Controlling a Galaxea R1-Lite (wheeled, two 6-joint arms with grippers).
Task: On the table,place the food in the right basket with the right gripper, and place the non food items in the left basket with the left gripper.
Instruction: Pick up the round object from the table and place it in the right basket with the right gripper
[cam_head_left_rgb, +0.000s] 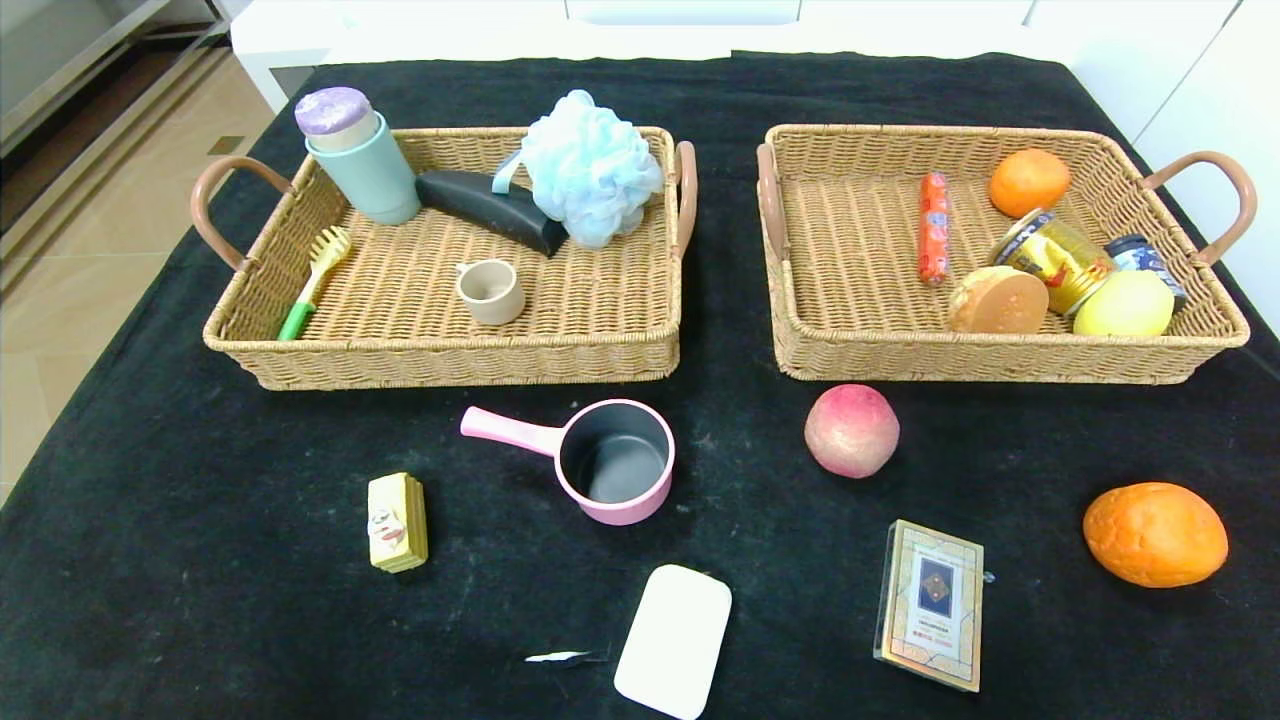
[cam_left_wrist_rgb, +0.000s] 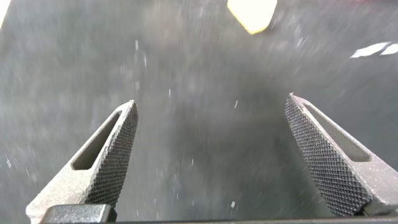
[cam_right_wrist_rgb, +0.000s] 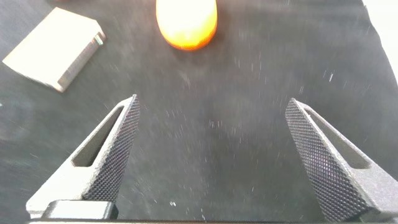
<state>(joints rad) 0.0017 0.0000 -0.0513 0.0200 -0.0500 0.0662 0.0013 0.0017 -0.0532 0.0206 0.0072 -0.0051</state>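
The table (cam_head_left_rgb: 150, 560) is wearing a matt black cloth, a little dusty. Both baskets, the left basket (cam_head_left_rgb: 440, 350) and the right basket (cam_head_left_rgb: 1000, 355), are showing rough woven wicker. The pink pot (cam_head_left_rgb: 615, 460) is looking smooth, and the can (cam_head_left_rgb: 1055, 258) is shining like glossy metal.
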